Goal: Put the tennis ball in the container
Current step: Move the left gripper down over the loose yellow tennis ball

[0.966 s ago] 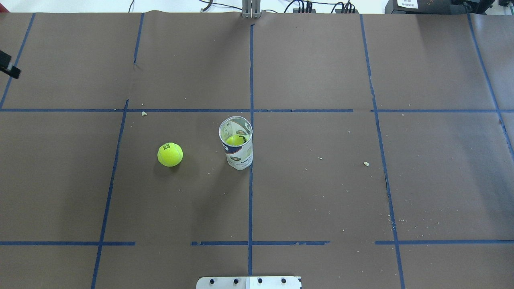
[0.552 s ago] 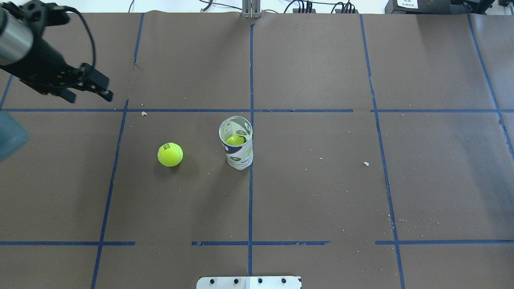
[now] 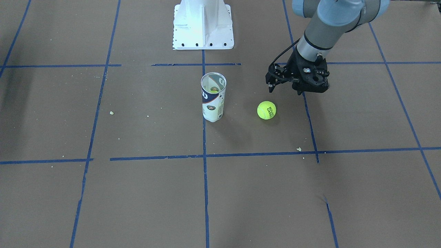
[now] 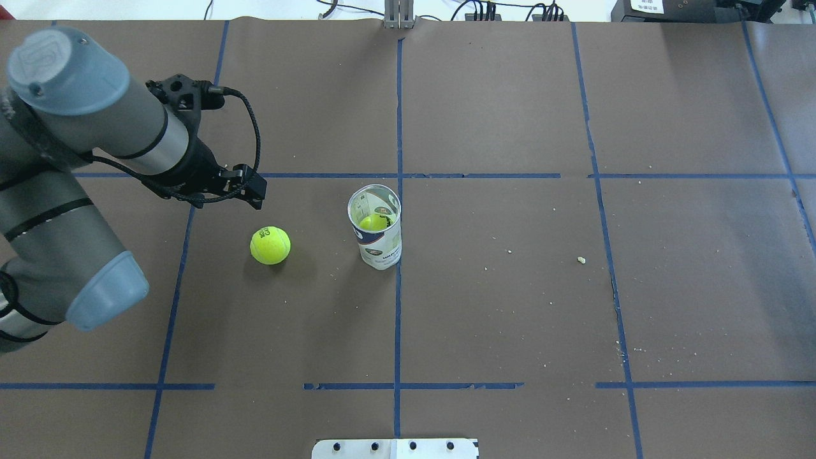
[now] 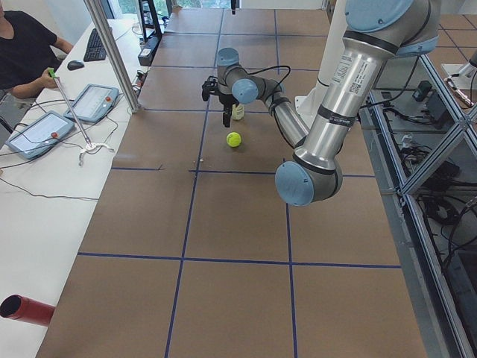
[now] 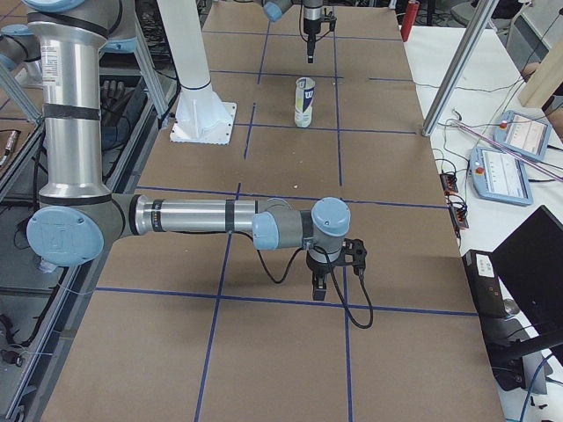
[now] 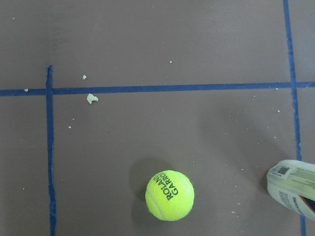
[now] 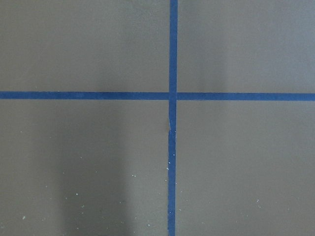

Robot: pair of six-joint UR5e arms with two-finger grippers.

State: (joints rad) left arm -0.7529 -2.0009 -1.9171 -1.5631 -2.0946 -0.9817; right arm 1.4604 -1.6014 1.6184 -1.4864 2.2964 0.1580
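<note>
Tennis ball: lies loose on the table, lettering uppermost, nothing touching it. In the overhead view it sits at 9 o'clock from the container, near but clearly apart. Judged light, springy and felt-covered. The nap should grip well, but a round body will roll from a one-sided touch. Best taken across its widest girth, with the jaws coming straight down on either side.

Container: upright, mouth open, with 1 other ball low inside. Judged light and tall, so liable to tip if the rim is knocked. The mouth looks barely wider than the ball, so the drop needs centring.

Left gripper: jaws apart, holding nothing. It hangs above the table at 11 o'clock from the tennis ball in the overhead view, not yet over it. Pick-up not begun.

Right gripper: well above the table, far off toward the robot's right end. It is seen only from the side, so I cannot tell whether it is spread or closed.

Room: open paper surrounds the tennis ball, with scattered crumbs further off. The only obstruction on the carry path is the container itself. Table edges are well away.
</note>
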